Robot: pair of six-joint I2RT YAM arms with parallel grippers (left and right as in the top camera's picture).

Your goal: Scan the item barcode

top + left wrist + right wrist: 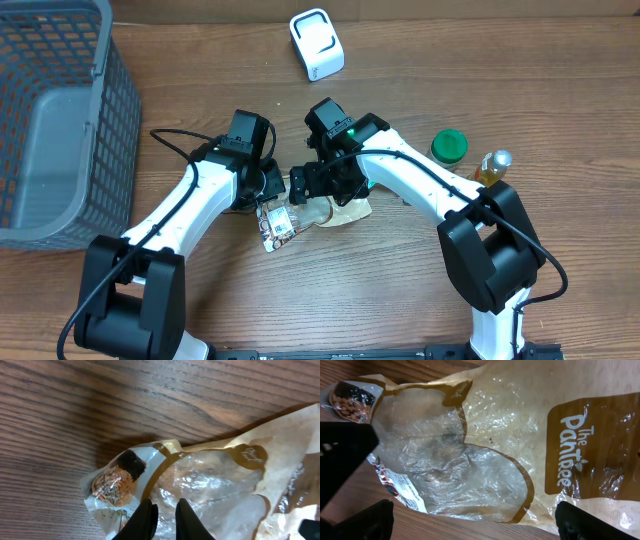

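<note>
Plastic snack bag (340,212) pinched by the closed left gripper (165,512), right gripper (322,186) wide open; next, show its label (278,226) to the twelve-o'clock scanner (316,43)

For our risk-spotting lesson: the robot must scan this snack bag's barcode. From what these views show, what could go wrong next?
1. The left gripper pinches only an edge of the snack bag while the right gripper is open, so the film might slide free when lifted.
2. The bag is limp and crumpled; its printed label may fold out of sight before reaching the white scanner.
</note>
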